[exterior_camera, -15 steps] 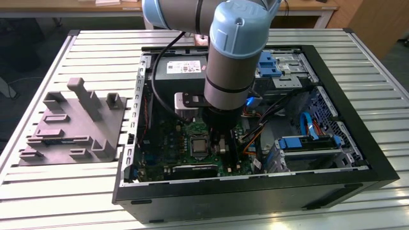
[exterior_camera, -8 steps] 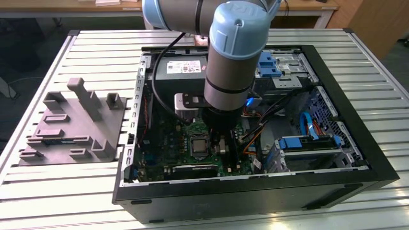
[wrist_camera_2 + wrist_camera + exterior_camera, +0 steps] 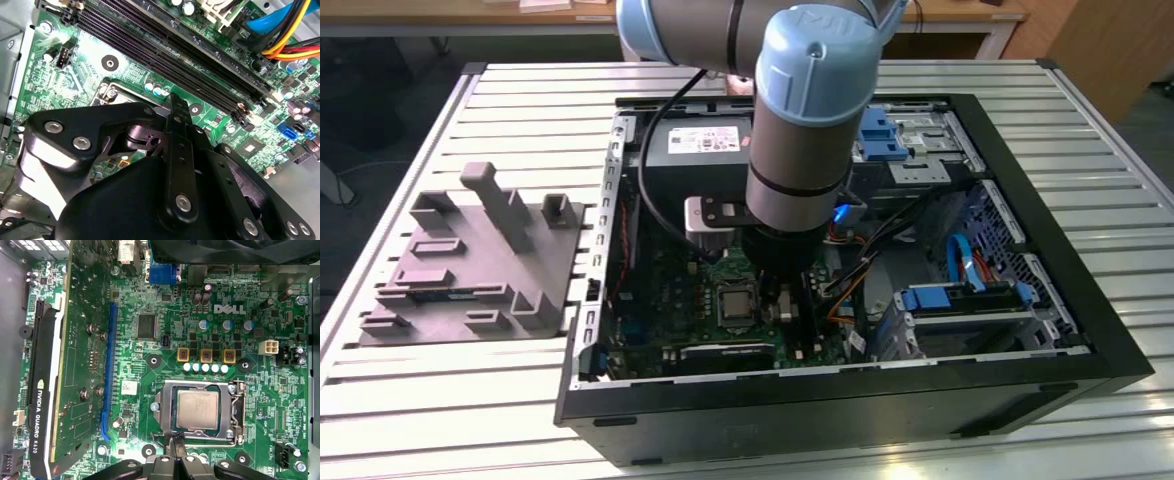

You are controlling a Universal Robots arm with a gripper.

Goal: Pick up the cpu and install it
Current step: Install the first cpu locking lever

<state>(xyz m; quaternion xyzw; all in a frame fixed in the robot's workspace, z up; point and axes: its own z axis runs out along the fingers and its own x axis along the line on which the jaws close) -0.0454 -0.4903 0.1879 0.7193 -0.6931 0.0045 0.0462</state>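
The chip (image 3: 198, 409) sits flat in its socket (image 3: 200, 412). My jaws look pressed together at its edge, gripping nothing. I should keep them centred and press gently.

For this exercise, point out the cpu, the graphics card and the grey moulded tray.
cpu (image 3: 198, 409), first wrist view, centre of its silvery top.
graphics card (image 3: 75, 365), first wrist view, its green board.
grey moulded tray (image 3: 447, 270), exterior view, its flat base.

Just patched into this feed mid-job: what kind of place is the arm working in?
Probably a workshop or lab bench for PC assembly. An opened computer case lies on a slatted aluminium table, a grey moulded parts tray beside it, and the cpu sits in the motherboard socket.
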